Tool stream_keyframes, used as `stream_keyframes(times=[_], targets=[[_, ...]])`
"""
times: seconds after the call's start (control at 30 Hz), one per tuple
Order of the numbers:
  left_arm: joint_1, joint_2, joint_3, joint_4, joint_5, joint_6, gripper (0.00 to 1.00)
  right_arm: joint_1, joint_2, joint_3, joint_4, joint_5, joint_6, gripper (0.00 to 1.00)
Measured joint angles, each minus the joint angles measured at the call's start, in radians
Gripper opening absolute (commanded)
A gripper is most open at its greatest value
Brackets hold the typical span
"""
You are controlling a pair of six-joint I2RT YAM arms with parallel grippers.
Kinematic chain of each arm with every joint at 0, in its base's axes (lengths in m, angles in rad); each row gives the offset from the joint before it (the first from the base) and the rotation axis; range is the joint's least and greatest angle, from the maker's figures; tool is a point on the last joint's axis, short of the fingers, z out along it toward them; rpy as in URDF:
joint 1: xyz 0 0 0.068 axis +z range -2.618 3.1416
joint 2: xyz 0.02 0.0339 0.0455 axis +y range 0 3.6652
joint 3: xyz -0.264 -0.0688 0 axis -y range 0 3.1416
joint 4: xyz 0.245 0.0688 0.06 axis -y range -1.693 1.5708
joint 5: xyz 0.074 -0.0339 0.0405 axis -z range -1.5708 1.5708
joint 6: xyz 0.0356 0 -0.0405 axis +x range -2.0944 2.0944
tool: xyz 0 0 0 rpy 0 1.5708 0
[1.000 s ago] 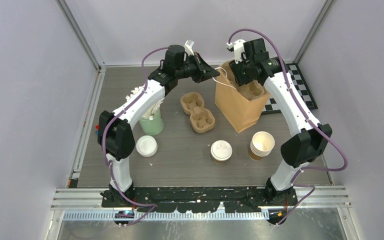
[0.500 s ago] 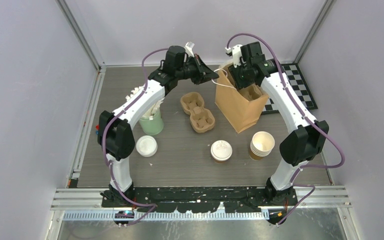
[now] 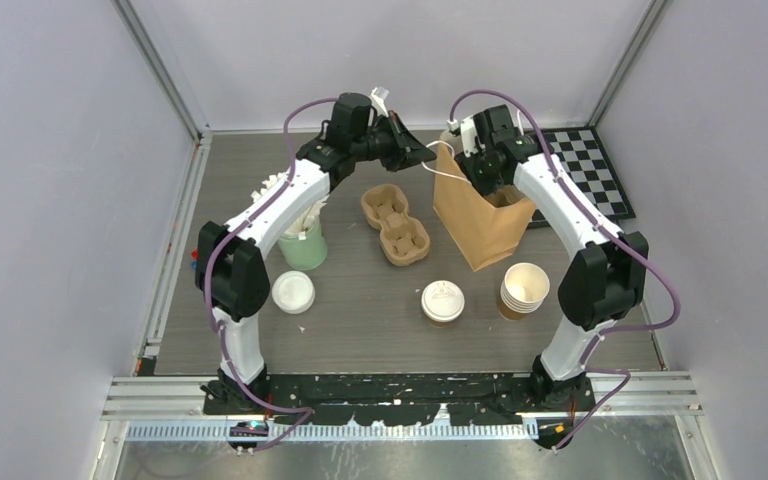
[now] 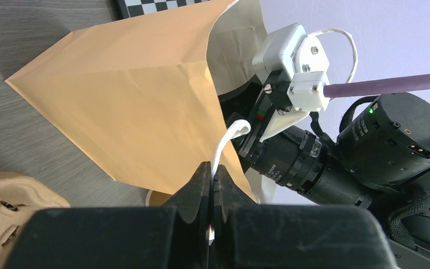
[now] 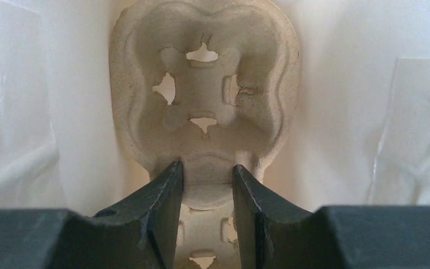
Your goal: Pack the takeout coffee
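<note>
We see the small brown kraft paper cup with a round white plastic lid (image 3: 443, 301) standing upright, lidded, near the front middle of the grey table (image 3: 360, 325).

Soft, even overhead light fills the top view; shadows on the table (image 3: 360, 300) are faint and detail is sharp. In the right wrist view the paper bag (image 5: 33, 112) has white walls that wash out at 3 and 9 o'clock, the pulp carrier (image 5: 201, 101) is crisp, and the right gripper (image 5: 208, 190) at 6 o'clock is dark and slightly blurred.
</note>
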Motion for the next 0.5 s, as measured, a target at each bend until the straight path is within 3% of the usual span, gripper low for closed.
stream_keyframes(times=[0.17, 0.4, 0.5], targets=[[0.0, 0.0, 0.002, -0.024, -0.01, 0.012, 0.0, -0.005, 0.004, -0.013, 0.002, 0.0, 0.005, 0.46], [0.0, 0.0, 0.002, -0.035, -0.02, 0.024, 0.0, -0.011, 0.032, -0.021, 0.0, 0.008, 0.023, 0.64], [0.0, 0.0, 0.002, -0.037, -0.022, 0.024, 0.0, -0.011, 0.056, 0.04, -0.031, 0.015, 0.04, 0.67]])
